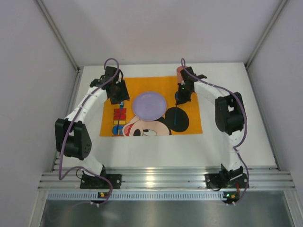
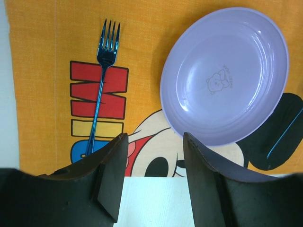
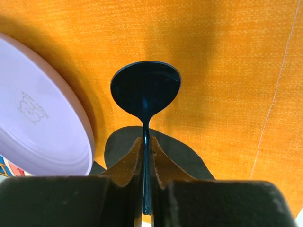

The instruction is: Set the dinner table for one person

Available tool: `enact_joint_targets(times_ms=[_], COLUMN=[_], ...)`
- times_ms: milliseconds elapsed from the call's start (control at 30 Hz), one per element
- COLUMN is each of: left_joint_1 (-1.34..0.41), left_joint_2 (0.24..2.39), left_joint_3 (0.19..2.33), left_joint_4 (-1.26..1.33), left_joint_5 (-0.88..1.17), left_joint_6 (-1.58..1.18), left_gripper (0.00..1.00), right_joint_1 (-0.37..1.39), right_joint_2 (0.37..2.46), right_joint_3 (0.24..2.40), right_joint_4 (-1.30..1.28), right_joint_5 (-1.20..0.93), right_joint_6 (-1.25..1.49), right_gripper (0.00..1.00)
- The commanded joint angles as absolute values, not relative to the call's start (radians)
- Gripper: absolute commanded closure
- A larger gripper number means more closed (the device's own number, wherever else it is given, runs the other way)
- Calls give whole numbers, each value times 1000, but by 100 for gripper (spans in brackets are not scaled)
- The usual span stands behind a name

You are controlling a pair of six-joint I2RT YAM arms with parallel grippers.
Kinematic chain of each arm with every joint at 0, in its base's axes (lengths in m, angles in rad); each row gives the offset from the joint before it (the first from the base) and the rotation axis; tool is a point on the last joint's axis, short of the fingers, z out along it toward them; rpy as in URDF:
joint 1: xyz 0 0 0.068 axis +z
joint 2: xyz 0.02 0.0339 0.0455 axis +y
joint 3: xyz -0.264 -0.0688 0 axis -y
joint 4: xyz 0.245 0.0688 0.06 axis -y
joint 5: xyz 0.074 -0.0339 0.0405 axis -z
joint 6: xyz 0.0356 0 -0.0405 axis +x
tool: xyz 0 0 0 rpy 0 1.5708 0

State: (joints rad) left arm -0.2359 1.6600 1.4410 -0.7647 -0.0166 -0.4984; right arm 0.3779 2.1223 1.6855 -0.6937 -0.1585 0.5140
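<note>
The white dinner table point(image 1: 227, 142) carries an orange mouse-print placemat point(image 1: 191, 125). A lavender plate point(image 1: 149, 105) lies at the placemat's middle and also shows in the left wrist view point(image 2: 225, 75). A blue fork point(image 2: 102, 85) lies left of the plate, over the red lettering. My right gripper point(image 3: 147, 139) is shut on the handle of a dark blue spoon point(image 3: 145, 87), right of the plate over the black ear print. In the top view it point(image 1: 180, 98) hangs over the placemat's right half. My left gripper point(image 2: 155, 137) is open and empty, above the placemat's left part point(image 1: 116, 92).
A pink cup point(image 1: 180, 70) stands behind the right gripper at the placemat's far edge. A silver ridged rail point(image 1: 161, 179) runs along the table's near edge by the arm bases. Grey walls enclose the table on three sides.
</note>
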Motion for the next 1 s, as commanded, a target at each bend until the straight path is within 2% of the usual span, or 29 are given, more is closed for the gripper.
enact_joint_targets(times_ms=[0,67,167,367,600,733,767,933,967], left_joint_1=[-230,-230,-230,-230,-230,-230,-230,-230,-230], left_joint_2=[1602,1592,1569,1543,1505,1460,1450,1359,1332], left_joint_3=[1422,1410,1387,1358,1345,1321,1313,1227,1217], left_joint_4=[-767,-764,-756,-752,-781,-769,-765,-746,-741], left_joint_5=[-43,-44,-41,-34,-52,-58,-57,-63,-57], left_joint_6=[-497,-503,-512,-523,-515,-532,-537,-540,-537], left_gripper=[45,45,45,45,44,44,44,44,42], right_joint_1=[406,420,429,437,449,469,480,514,517], right_joint_2=[2097,2079,2039,1974,1801,1694,1674,1563,1539], right_joint_3=[1718,1689,1671,1684,1703,1680,1665,1583,1568], right_joint_4=[-661,-660,-661,-684,-755,-759,-753,-738,-733], right_joint_5=[-146,-138,-120,-71,-9,-38,-54,-106,-118], right_joint_6=[528,523,500,486,469,445,437,391,400], right_gripper=[94,81,70,65,60,53,49,44,38])
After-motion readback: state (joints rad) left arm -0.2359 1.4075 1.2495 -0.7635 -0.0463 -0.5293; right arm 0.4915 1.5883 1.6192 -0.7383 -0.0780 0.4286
